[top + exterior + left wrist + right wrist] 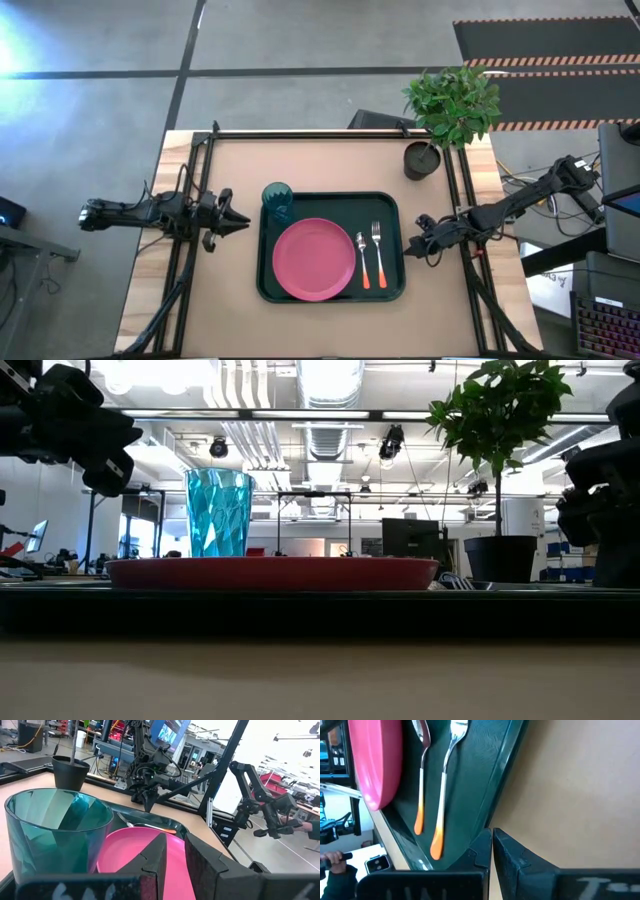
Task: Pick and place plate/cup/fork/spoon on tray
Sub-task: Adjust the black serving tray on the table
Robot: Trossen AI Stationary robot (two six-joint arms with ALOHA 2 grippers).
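Note:
The dark green tray (268, 285) lies mid-table. On it lie the pink plate (313, 259), the spoon (362, 258) and the fork (378, 252), side by side with their orange handles toward the near edge. The teal cup (278, 198) stands upright in the tray's far left corner and also shows in the left wrist view (57, 837). My left gripper (244, 222) hovers just left of the tray, its fingers (200, 865) a narrow gap apart and empty. My right gripper (410, 246) hovers just right of the tray, shut and empty, as the right wrist view (491, 845) shows.
A dark pot with a green plant (424, 158) stands at the table's far right. Black frame rails (190, 200) run along both sides of the table. Bare table lies near and far of the tray.

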